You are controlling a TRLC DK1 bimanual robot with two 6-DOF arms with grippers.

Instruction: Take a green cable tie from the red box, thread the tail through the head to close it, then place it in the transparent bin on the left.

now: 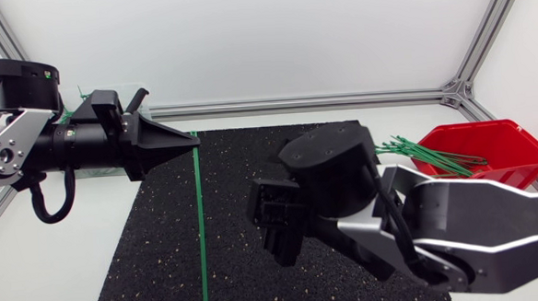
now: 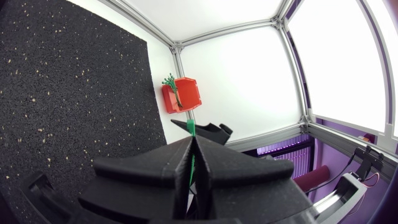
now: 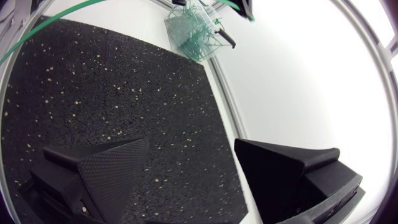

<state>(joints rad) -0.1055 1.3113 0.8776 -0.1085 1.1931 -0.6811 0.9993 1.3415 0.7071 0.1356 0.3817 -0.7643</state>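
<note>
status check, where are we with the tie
Left end effector shut on green cable tie, hanging straight, unthreaded. Right end effector open, empty, over mat. Nothing in the way.

No readable text, number or sign on the box (image 1: 487,150), desk (image 1: 58,263), left arm (image 1: 75,140) or right arm (image 1: 480,222); a green spot (image 1: 47,75) on the left arm is too small to tell.

It is bright, with soft white light all around. Shadows are faint. Both wrist views bend lines near their edges.
</note>
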